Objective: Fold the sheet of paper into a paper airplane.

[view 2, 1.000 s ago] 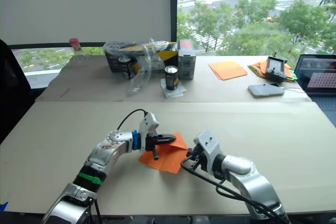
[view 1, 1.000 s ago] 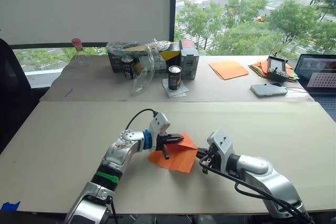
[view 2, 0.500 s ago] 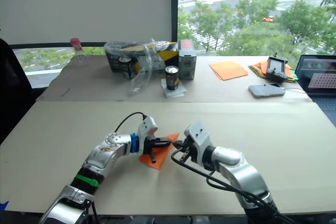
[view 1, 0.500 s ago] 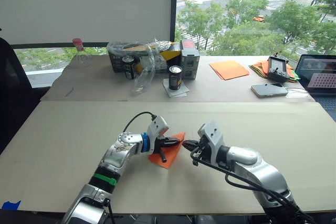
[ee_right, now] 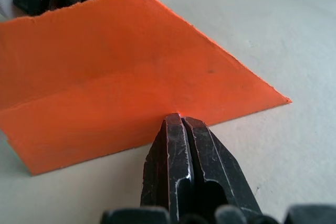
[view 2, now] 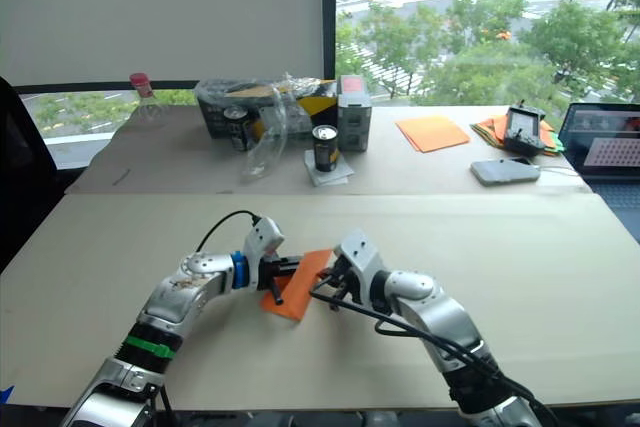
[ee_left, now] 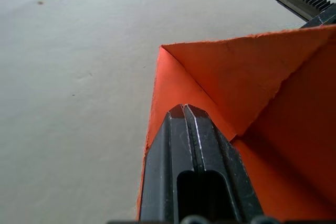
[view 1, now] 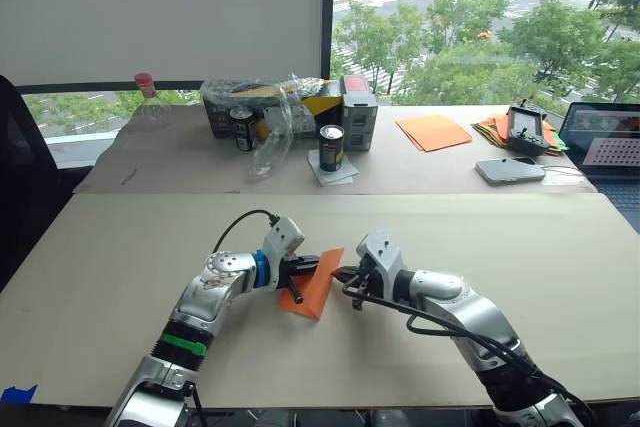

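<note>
Sheet of paper [view 1: 315,283] now narrower, folded over.

Bright daylight from the window [view 1: 480,22] behind, even light on the table [view 1: 120,257], soft faint shadows, close-up wrist views slightly soft.

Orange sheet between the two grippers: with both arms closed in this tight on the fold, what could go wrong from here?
1. The sheet of paper is thin and touched by the left gripper inside the fold and the right gripper at an edge; pulling apart could tear it.
2. The two grippers sit nearly tip to tip, so a small inward move might knock them together.
3. One flap stands tilted rather than flat, as the right wrist view shows; pressing now could set a crooked crease.
</note>
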Controlling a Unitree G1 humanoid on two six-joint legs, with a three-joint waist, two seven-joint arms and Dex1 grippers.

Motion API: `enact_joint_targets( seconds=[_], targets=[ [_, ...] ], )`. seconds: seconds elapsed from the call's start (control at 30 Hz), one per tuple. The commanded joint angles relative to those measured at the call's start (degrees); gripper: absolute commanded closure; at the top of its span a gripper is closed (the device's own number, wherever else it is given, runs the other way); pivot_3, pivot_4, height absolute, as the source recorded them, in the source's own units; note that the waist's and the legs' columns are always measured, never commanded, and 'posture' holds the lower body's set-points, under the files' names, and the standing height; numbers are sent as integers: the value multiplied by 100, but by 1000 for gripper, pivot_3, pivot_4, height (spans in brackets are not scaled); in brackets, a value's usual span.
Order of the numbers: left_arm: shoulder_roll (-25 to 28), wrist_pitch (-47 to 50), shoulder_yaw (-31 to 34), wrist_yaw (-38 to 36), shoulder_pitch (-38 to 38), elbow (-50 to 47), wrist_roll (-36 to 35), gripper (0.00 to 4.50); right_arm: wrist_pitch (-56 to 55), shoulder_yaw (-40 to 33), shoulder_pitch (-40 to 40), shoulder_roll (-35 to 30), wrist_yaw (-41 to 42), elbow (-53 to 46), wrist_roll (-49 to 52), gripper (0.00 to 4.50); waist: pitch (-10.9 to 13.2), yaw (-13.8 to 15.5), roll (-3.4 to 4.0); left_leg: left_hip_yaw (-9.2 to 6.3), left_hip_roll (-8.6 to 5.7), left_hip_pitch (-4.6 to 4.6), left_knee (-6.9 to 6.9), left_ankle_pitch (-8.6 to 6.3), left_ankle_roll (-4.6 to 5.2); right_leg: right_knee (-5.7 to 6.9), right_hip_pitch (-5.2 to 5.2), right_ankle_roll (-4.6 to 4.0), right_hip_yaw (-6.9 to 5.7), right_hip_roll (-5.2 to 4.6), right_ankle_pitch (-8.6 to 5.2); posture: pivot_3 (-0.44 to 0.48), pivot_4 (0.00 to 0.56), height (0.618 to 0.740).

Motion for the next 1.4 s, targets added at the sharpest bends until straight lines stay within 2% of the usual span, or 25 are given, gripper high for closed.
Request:
enact_joint_targets(
  seconds=[0.03, 0.2, 0.33, 0.53, 0.67, 0.9, 1.03, 1.23, 1.4],
  targets=[
    [89, 132, 114, 54, 119, -310, -102, 4468, -232, -22, -187, 93, 77, -9, -23, 4500, 0, 2, 0, 0, 0, 0, 0, 0, 0, 1, 0, 0, 0, 0, 0, 0, 150, 670],
    [125, 232, 186, 189, 248, -503, -138, 4468, -387, 137, -354, 260, 107, 277, -199, 4500, 0, 6, 0, 0, 0, 0, 1, 0, -1, 1, 0, 0, 0, 0, 0, 0, 150, 670],
    [353, 292, 444, 257, 186, -519, -206, 4468, -394, 323, -371, 538, 77, 633, -304, 4500, 0, -14, 1, -1, 1, 1, 0, 2, -3, 4, -3, -1, 0, 2, 0, 0, 150, 670],
    [704, 222, 758, 270, 31, -377, -237, 4468, -303, 369, -397, 481, 67, 985, -523, 4500, 0, -1, 1, -1, 0, 6, 2, 2, -4, 7, -1, -1, 1, 2, 1, 0, 150, 670],
    [693, 136, 1003, 220, -196, -297, -440, 4468, -333, 363, -315, 409, 137, 999, -539, 4500, 0, 17, 2, -2, 1, 9, 4, 3, -5, 8, 3, -1, -1, 2, 1, 0, 150, 670],
    [362, 174, 514, -237, -127, -723, -680, 4468, -281, 218, -72, 339, 25, 810, -546, 4500, -2, 31, 3, -4, -3, 8, 7, 2, -3, 7, 9, -1, -1, -1, 1, 0, 150, 670],
    [445, 236, 0, -315, 108, -815, -455, 4468, -217, 35, 71, 293, -95, 640, -524, 4500, -4, 20, 6, -3, -2, 10, 4, 2, -4, 7, 9, -1, 1, -1, 1, 0, 150, 670],
    [467, 29, -34, -173, 86, -535, -306, 4468, -225, -92, 134, 318, -181, 535, -499, 4500, -4, 38, 5, -4, -2, 11, 7, 3, -4, 8, 10, -1, -1, 0, 1, 0, 150, 670],
    [599, -140, -351, -410, 37, -327, -63, 4468, -268, -193, 231, 379, -266, 494, -445, 4500, -4, 31, 5, -3, -2, 10, 6, 3, -4, 8, 9, -1, -1, 0, 1, 0, 150, 670]
  ],
)
